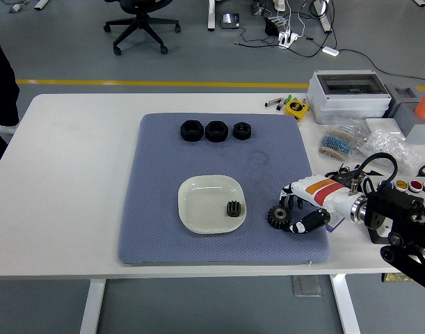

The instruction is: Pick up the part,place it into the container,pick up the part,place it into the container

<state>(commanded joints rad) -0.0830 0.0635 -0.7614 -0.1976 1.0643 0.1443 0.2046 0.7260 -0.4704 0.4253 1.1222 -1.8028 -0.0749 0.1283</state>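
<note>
A black gear (pixel 276 216) lies on the blue-grey mat (pixel 163 202), near its front right corner. My right hand (pixel 293 213) comes in from the right, its fingers (pixel 287 201) curled over the gear's far side and the thumb on its near side, so it grips the gear low on the mat. A white square plate (pixel 204 196) sits at the mat's middle front, left of the gear. A smaller black gear (pixel 233 208) lies in the plate's right part. The left arm is out of view.
Three black nuts (pixel 216 130) stand in a row at the mat's back. At the right are a grey box (pixel 348 96), a yellow tape measure (pixel 294 107), bags of small parts (pixel 341 142) and coloured buttons (pixel 414 186). A person's dark leg (pixel 0 69) shows at far left.
</note>
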